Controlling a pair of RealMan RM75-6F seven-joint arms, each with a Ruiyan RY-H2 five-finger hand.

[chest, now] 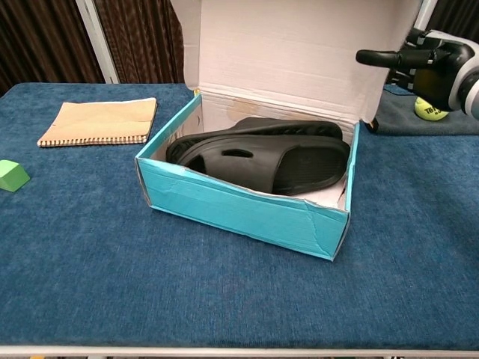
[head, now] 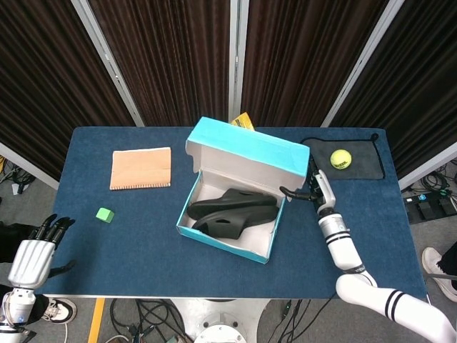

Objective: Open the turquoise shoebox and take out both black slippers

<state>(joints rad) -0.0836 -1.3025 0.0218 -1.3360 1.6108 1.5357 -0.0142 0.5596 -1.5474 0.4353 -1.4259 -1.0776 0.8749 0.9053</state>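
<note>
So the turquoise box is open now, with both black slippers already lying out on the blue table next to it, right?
Not quite. The turquoise shoebox is open, its lid standing up, but the black slippers still lie inside it, not on the table. The chest view shows them in the box, and the head view agrees.

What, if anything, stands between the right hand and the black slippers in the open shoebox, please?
The box's right wall partly does. The right hand is at the lid's right edge, to the right of the shoebox, so the box's right wall lies between it and the slippers. From above, nothing visible covers the slippers.
</note>
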